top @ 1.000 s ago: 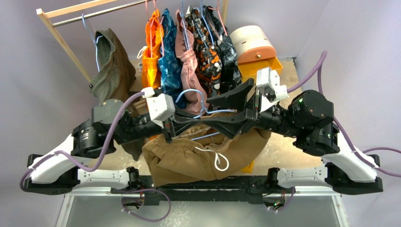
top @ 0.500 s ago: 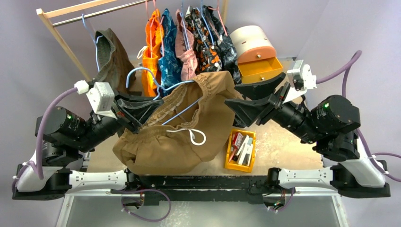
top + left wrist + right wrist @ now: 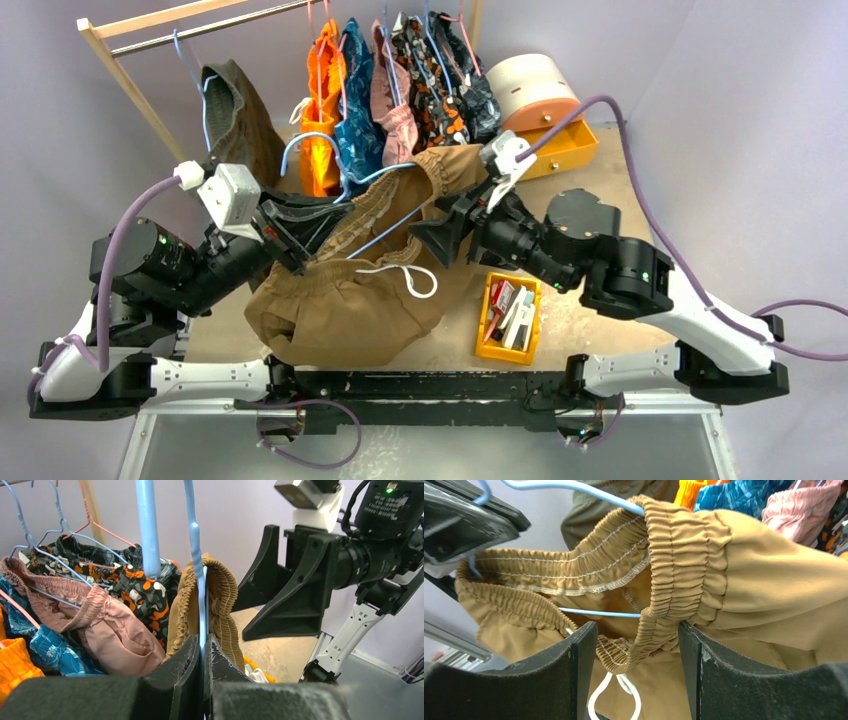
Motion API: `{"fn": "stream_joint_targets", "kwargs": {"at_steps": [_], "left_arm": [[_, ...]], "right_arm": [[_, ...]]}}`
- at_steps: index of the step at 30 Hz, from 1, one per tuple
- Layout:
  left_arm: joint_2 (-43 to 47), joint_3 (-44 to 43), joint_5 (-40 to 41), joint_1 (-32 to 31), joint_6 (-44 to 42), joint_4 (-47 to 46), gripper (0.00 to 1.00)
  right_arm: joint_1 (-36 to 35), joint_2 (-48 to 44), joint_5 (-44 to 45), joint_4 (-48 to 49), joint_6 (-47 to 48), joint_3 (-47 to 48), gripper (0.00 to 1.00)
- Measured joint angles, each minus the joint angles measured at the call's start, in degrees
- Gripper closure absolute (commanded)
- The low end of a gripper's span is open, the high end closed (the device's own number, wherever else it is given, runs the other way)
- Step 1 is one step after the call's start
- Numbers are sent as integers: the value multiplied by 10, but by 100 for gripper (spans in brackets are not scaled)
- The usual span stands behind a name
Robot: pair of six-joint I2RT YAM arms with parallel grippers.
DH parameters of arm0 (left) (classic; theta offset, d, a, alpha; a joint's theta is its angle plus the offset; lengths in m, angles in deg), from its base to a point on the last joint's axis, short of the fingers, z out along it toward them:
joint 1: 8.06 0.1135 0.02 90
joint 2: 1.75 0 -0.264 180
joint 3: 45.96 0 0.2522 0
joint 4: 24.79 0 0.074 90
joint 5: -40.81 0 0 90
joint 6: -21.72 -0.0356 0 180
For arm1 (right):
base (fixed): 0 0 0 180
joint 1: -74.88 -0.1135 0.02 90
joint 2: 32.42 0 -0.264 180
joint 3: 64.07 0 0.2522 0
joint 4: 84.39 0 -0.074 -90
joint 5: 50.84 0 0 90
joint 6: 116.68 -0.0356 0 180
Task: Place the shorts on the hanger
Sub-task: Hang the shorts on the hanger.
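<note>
The tan-brown shorts (image 3: pixel 345 305) hang from the light-blue hanger (image 3: pixel 318 142), with the lower part clear of the table. My left gripper (image 3: pixel 300 235) is shut on the hanger's wire (image 3: pixel 196 555) at the waistband's left end (image 3: pixel 222 595). The hanger's bar (image 3: pixel 599 613) runs inside the gathered waistband (image 3: pixel 674 570). My right gripper (image 3: pixel 437 235) is open at the waistband's right end. In the right wrist view the waistband fold sits between its fingers (image 3: pixel 638 670) without being pinched. The white drawstring (image 3: pixel 405 280) dangles below.
A wooden rack (image 3: pixel 130 25) at the back holds several hung garments (image 3: pixel 400 90) and an olive-green one (image 3: pixel 235 130). A round box with an orange drawer (image 3: pixel 535 95) stands at back right. An orange bin (image 3: pixel 487 325) of small items sits right of the shorts.
The left gripper raised the hanger and shorts toward the left. The right arm pulled back open, then swung left and now straddles the waistband's right end.
</note>
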Motion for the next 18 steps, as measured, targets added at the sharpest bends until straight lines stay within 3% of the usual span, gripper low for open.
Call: {"fn": "stream_joint_targets", "kwargs": {"at_steps": [8,12,14,17,18], "left_arm": [[0,0,3,0,0,0,100],[0,0,3,0,0,0,100],[0,0,3,0,-1,0,100],[1,0,4,0,0,0,100],[1,0,5,0,0,0,100]], "right_arm": [[0,27,45,-24,-33,0,40],[0,31,78,-42,-44,1,49],[0,32,92,-48,-48,1,62],[0,35,103,-52,-49,5,95],[0,36,105,-52,-50,7,100]]}}
